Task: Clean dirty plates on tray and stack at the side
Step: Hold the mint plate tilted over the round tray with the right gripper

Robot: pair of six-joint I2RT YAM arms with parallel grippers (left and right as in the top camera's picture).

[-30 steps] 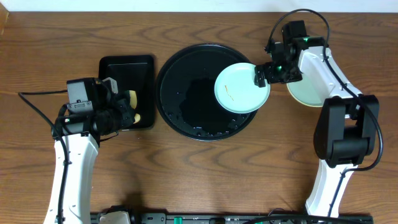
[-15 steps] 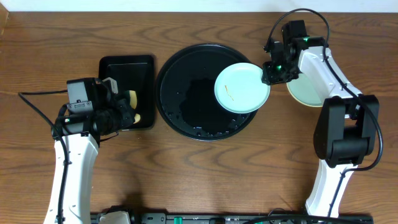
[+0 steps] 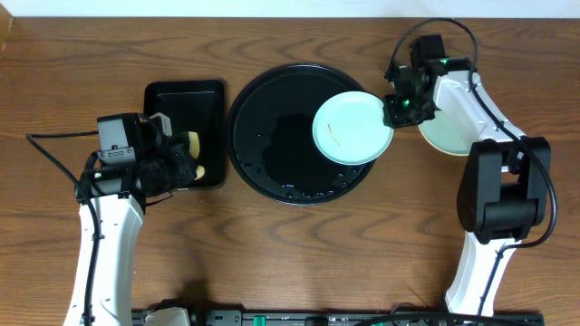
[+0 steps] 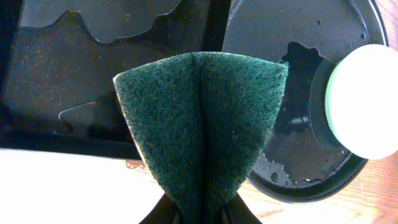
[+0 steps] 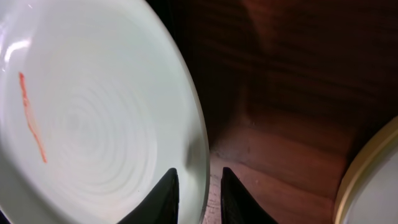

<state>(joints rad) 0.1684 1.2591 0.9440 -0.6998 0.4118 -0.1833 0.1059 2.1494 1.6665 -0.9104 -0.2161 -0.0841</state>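
On the wooden bench [image 3: 290, 263] sits the round black tray [image 3: 272, 136], wet, with water [image 4: 298, 155] pooled and beaded on its floor. A mint plate [image 3: 349, 127] lies at the tray's right side, overlapping the rim, with a thin orange smear [image 5: 31, 118] on its face. Left of the tray is the small tray [image 3: 186, 104], black and rectangular, with a shallow film of liquid in it. Right of the mint plate, a pale green plate [image 3: 449, 140] rests on the bench, partly under the right arm. That arm rises from the near edge and bends left, and the right tool [image 5: 198, 193] is closing on the mint plate's right rim, one finger on each side. The left arm reaches up from the near edge, and the left tool [image 4: 199, 214] pinches a folded green sponge [image 4: 202, 124] over the small tray's right edge.
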